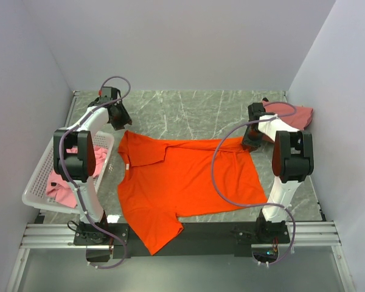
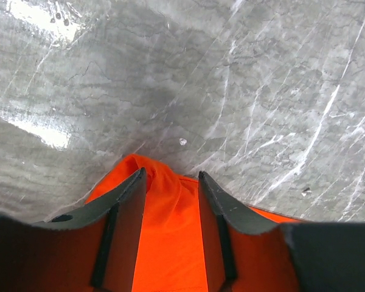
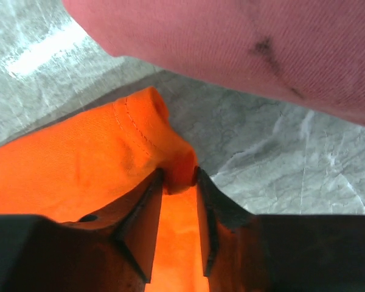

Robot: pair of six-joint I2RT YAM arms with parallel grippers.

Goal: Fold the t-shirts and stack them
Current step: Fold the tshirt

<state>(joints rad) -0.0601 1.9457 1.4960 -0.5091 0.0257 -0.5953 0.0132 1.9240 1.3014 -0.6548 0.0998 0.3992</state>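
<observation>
The bright orange t-shirt [image 1: 182, 182] lies spread flat in the middle of the table, with one part hanging over the near edge. My left gripper [image 1: 120, 121] is at its far left corner. In the left wrist view its jaws [image 2: 170, 173] stand apart, with a ridge of orange cloth [image 2: 170, 243] between them. My right gripper [image 1: 253, 141] is at the far right corner. In the right wrist view it [image 3: 178, 173] pinches a bunch of orange cloth [image 3: 79, 164] at its tips. The salmon-pink t-shirt [image 1: 297, 114] lies at the back right, also in the right wrist view [image 3: 243, 42].
A white perforated basket [image 1: 33, 182] stands at the left edge with the lighter pink t-shirt [image 1: 62, 190] inside. Grey marbled table [image 1: 188, 109] lies bare behind the orange shirt. Walls close in on three sides.
</observation>
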